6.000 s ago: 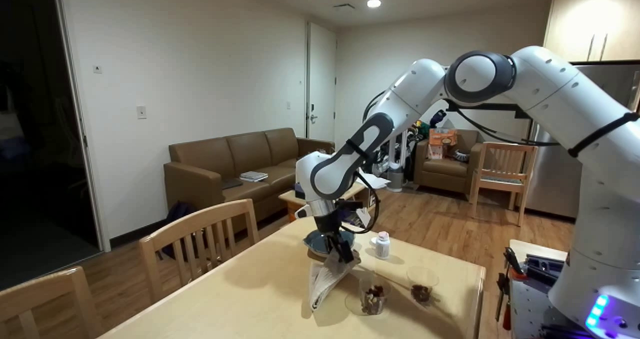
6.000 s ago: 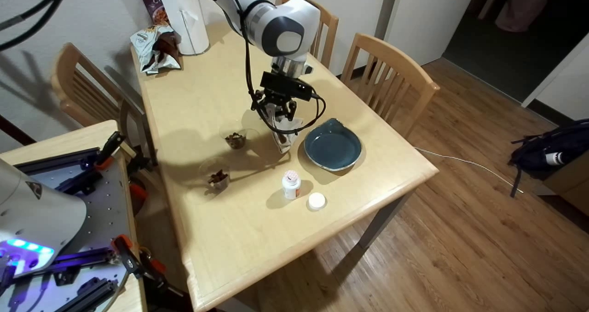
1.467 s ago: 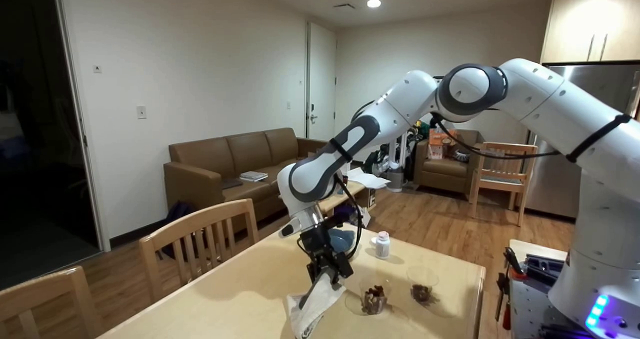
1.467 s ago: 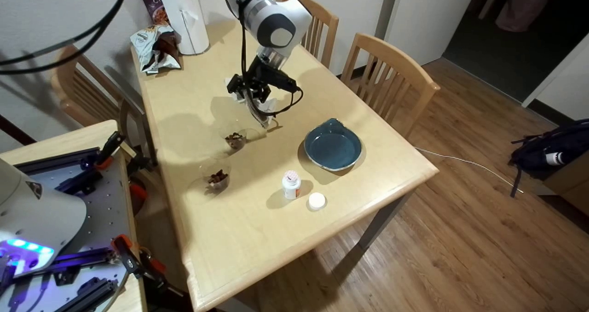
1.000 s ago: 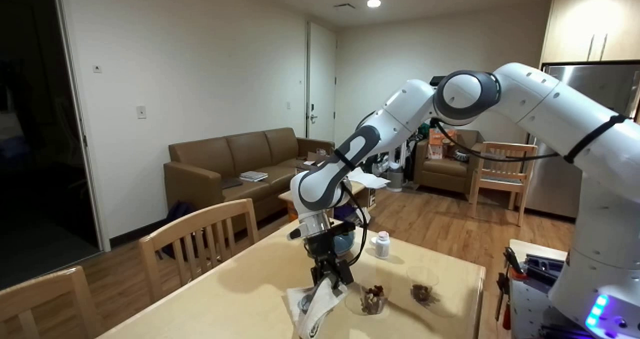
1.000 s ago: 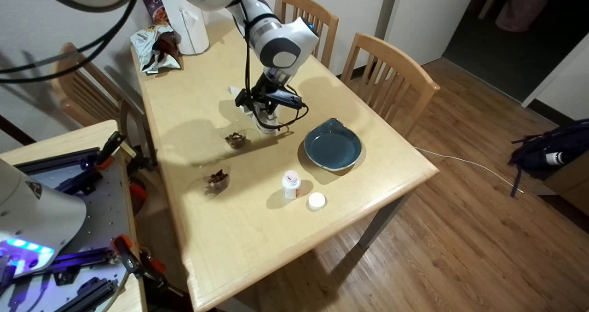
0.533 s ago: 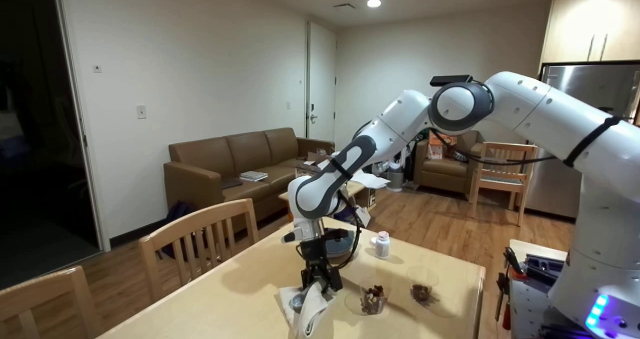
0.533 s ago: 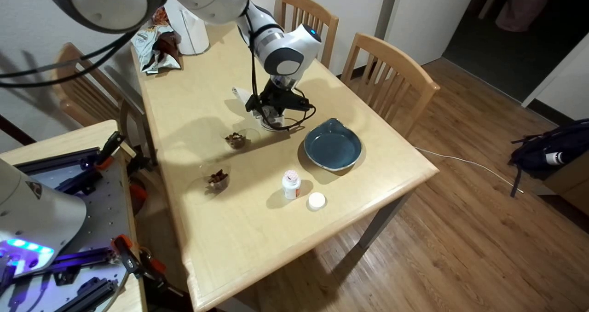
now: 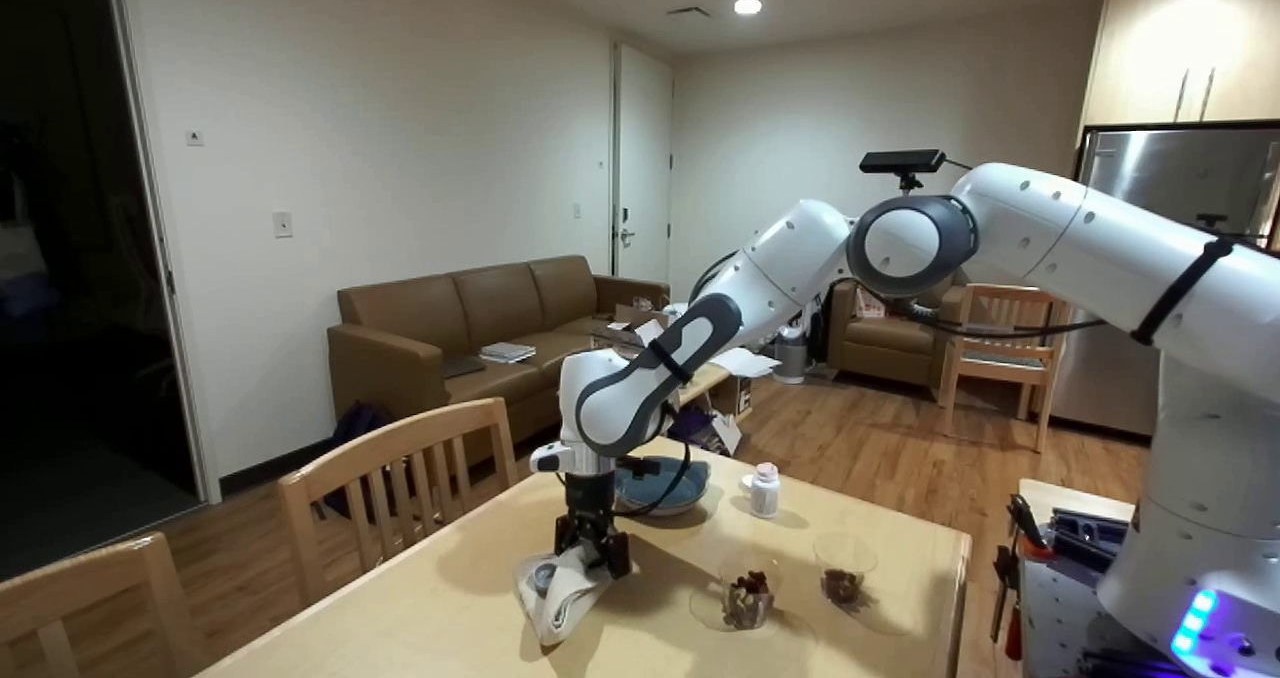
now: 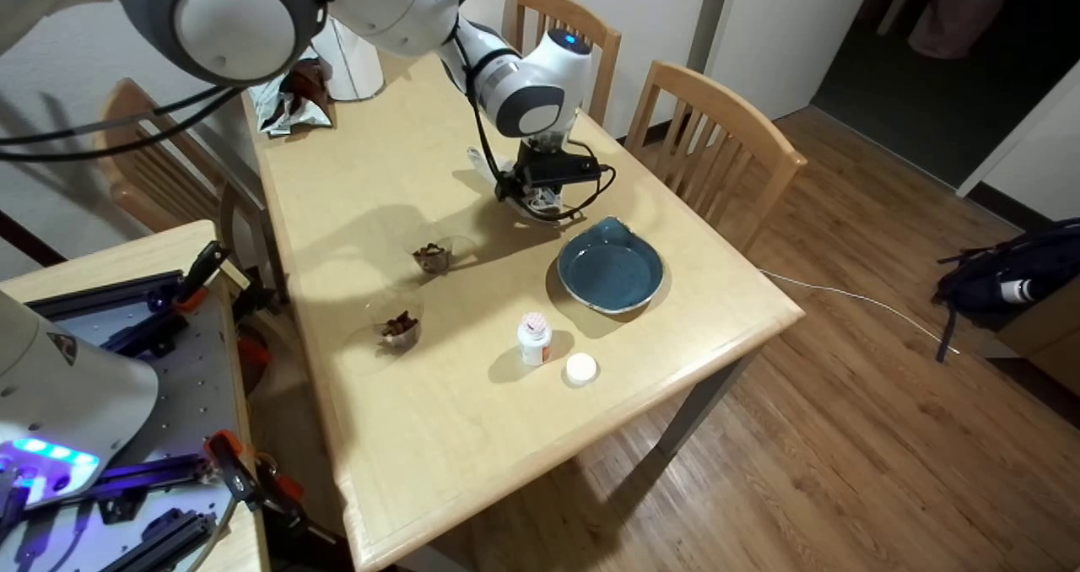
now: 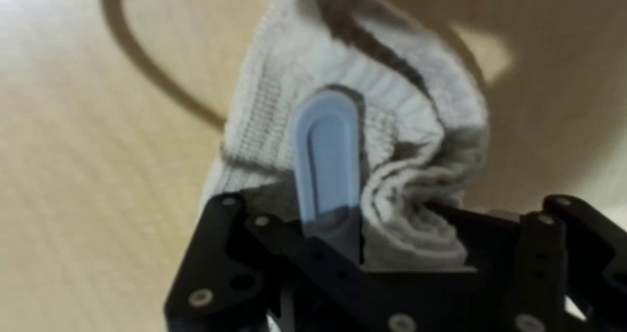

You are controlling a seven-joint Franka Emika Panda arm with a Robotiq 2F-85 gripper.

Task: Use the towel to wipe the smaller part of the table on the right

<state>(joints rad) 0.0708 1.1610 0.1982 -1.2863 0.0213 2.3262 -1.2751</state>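
Wrist view gives me the cream-white woven cloth towel (image 11: 274, 92) up close, bunched into a rolled fold at the black two-fingered gripper (image 9: 592, 550). I have the jaws closed down on that fold, set somewhat apart by its bulk; the tips are buried in cloth, so I can't tell the exact gap. Along the towel, its near end running in at the gripper, lies a pale blue-grey strip with a rounded end (image 11: 329, 155); what it belongs to I can't tell.

Both exterior views show the towel beneath the gripper on the pale wooden table (image 10: 472, 420), toward the long edge with the slat-backed wooden chairs (image 10: 726, 106). Near it sits the round teal-blue glazed dish with a pointed lip (image 10: 610, 267). Past the dish, the white plastic bottle (image 10: 534, 346) stands upright, a flat white round cap (image 10: 580, 369) just beside it. Nearer the arm's white base (image 10: 76, 382), one clear cup (image 9: 745, 565) part-filled with dark brown pieces stands near another clear cup (image 9: 845, 555) with similar contents.
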